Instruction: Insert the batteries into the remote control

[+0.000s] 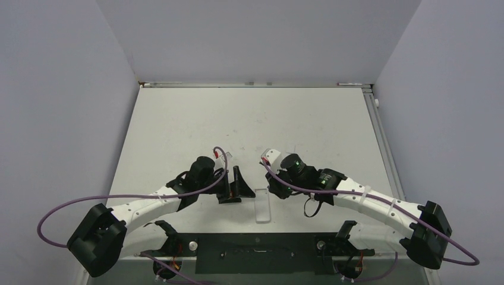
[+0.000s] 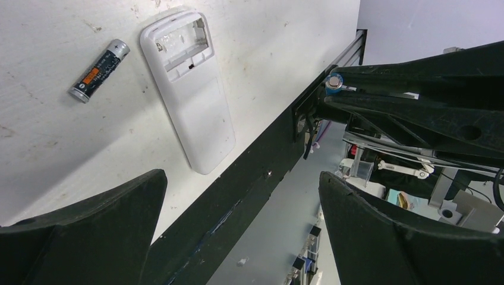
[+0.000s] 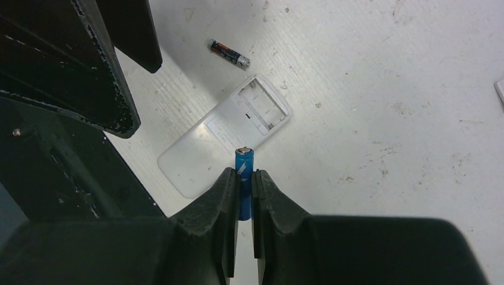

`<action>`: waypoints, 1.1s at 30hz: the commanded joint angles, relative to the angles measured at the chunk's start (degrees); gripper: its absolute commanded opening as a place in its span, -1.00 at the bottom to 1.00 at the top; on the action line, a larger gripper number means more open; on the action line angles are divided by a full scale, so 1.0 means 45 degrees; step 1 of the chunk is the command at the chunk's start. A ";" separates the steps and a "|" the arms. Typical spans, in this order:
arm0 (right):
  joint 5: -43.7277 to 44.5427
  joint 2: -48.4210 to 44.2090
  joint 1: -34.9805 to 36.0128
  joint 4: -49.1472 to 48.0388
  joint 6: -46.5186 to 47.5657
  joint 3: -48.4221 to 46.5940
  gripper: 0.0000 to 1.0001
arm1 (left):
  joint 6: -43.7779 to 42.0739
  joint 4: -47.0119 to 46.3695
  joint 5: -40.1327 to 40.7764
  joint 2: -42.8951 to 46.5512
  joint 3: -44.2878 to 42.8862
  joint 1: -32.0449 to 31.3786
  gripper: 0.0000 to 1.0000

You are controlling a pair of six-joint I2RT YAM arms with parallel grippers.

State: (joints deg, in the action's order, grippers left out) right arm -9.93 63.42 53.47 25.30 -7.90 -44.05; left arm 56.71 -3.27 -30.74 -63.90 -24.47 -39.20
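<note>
The white remote control [image 2: 193, 104] lies back up on the table with its battery bay open and empty; it also shows in the right wrist view [image 3: 208, 145] and the top view [image 1: 262, 206]. The dark battery [image 2: 99, 70] lies loose on the table beside the bay end and shows in the right wrist view too [image 3: 228, 53]. My right gripper [image 3: 244, 178] is shut on the blue battery [image 3: 244, 163], held above the remote's middle, its metal tip pointing toward the bay. My left gripper [image 2: 241, 178] is open and empty, just left of the remote [image 1: 236, 185].
A black mounting strip [image 1: 255, 252] runs along the near table edge, close to the remote's end. The edge of a small white piece [image 3: 500, 89] shows at the right side of the right wrist view. The left gripper's fingers [image 3: 107, 77] stand close beside the right gripper.
</note>
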 commanded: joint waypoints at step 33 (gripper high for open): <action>-0.0219 -0.0518 0.1061 0.2578 0.4728 -0.1518 -0.83 | 0.0253 -0.1444 0.0385 -0.1811 -0.1083 -0.0682 0.67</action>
State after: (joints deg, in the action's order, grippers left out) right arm -11.86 63.09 57.58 35.31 8.47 -48.14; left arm 58.87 -6.74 -28.75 -70.54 -26.59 -41.93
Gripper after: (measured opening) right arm 0.113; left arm 0.840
